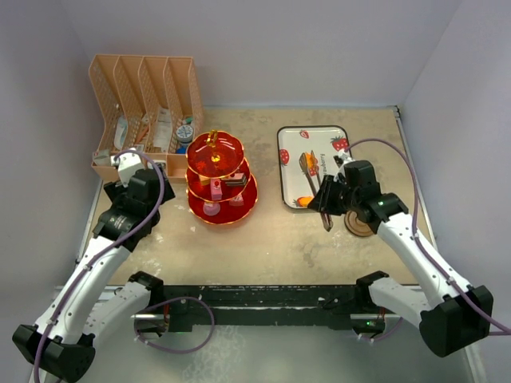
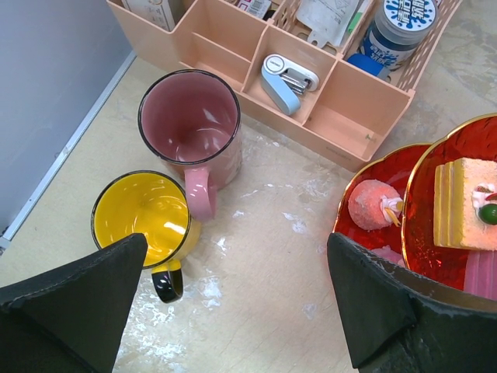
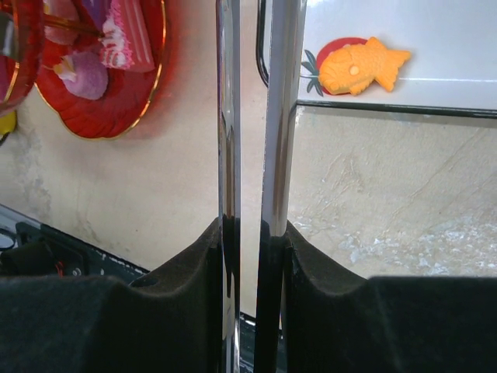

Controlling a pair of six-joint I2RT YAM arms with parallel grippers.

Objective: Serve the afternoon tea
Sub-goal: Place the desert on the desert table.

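Note:
The red three-tier stand [image 1: 221, 179] with gold rims stands left of centre, with small cakes on its tiers. In the left wrist view its edge [image 2: 435, 155] carries a pink ball sweet [image 2: 371, 203] and a yellow cake [image 2: 464, 202]. The pink mug [image 2: 190, 128] and yellow mug [image 2: 144, 214] stand upright and empty, left of the stand; my arm hides them from above. My left gripper [image 2: 237, 249] is open and empty over bare table between the mugs and the stand. My right gripper [image 3: 252, 233] is shut on the metal tongs [image 3: 229, 116], whose tips reach over the tray.
The white strawberry-print tray [image 1: 335, 136] lies right of the stand. A peach desk organiser [image 1: 148, 88] with small items stands at the back left, close behind the mugs. A round brown coaster [image 1: 359, 225] lies under my right arm. Walls enclose the table.

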